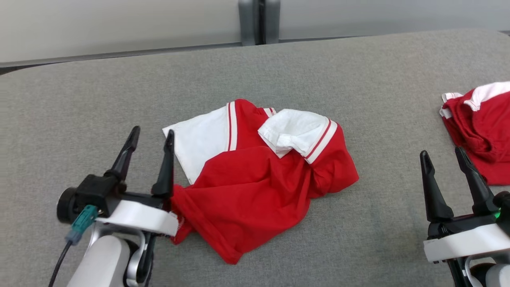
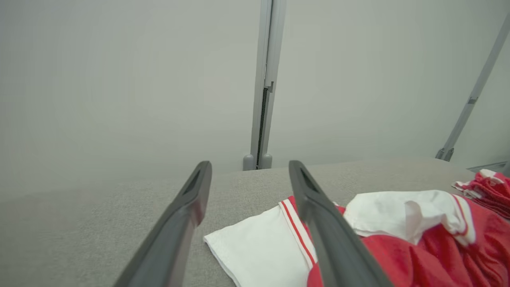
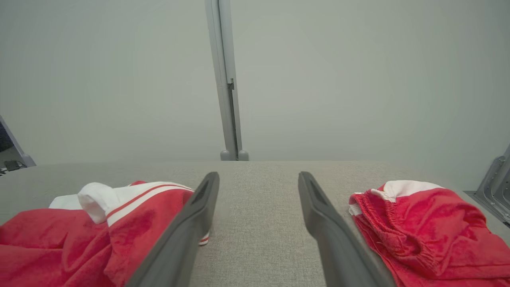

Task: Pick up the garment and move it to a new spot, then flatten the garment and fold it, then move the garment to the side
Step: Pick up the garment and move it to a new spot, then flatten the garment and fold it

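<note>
The garment [image 1: 255,175], red with white sleeves, lies crumpled in the middle of the grey counter [image 1: 119,79]. My left fingers [image 1: 165,163] stand wide apart with nothing between them, at the garment's near-left corner. The right one of the pair is just beside the red hem and the flat white sleeve [image 1: 201,141]. In my left wrist view that sleeve [image 2: 259,247] lies below and between these fingers [image 2: 330,235]. My right fingers [image 1: 432,187] are also spread wide and empty. They are well apart from the garment, off to its right, between it and a second red garment [image 1: 478,123] at the counter's right edge.
</note>
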Robot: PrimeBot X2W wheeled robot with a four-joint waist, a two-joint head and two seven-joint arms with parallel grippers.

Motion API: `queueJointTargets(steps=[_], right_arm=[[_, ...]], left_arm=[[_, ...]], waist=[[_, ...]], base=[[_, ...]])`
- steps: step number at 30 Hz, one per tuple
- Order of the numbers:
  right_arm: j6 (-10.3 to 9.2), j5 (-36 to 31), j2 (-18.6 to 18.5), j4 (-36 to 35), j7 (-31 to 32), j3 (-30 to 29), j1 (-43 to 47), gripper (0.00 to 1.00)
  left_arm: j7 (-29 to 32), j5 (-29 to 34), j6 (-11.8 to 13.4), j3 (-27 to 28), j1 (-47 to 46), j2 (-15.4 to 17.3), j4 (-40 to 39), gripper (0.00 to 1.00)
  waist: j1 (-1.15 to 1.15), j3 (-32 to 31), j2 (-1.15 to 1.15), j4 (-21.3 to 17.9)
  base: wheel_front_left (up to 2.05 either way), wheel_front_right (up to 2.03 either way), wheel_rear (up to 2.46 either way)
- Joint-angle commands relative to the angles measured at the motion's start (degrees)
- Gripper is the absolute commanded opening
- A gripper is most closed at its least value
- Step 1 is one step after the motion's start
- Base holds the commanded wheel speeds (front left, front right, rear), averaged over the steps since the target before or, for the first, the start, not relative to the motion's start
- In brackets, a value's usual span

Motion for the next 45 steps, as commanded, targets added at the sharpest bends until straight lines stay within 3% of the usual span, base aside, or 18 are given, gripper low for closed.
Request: queueJointTargets(steps=[1, 7, 18, 45], right_arm=[[0.00, -0.4, -0.2, -0.1, 0.4, -0.3, 0.9, 1.00], [0.00, -0.4, -0.4, -0.2, 1.9, -0.3, 3.9, 1.00], [0.00, -0.7, -0.9, -1.0, 4.3, -1.0, 9.6, 1.00], [0.00, -0.4, -0.3, -2.3, 4.6, -1.2, 9.8, 1.00]], left_arm=[[-0.4, -0.5, 0.6, 1.0, 1.4, 0.8, 0.0, 1.00], [-0.9, -1.4, 1.8, 4.1, 7.6, 3.4, -0.9, 1.00], [3.7, -0.9, 3.9, 1.7, 16.3, 4.1, -7.4, 1.00], [6.0, -0.7, 6.3, 0.9, 17.8, 5.2, -11.7, 1.00]], waist=[[0.00, -2.2, 0.00, 2.1], [0.00, -6.3, 0.00, 3.7], [0.00, -12.4, 0.00, 3.8], [0.00, -12.4, 0.00, 4.0]], base=[[0.00, 0.00, 0.00], [0.00, 0.00, 0.00], [0.00, 0.00, 0.00], [0.00, 0.00, 0.00]])
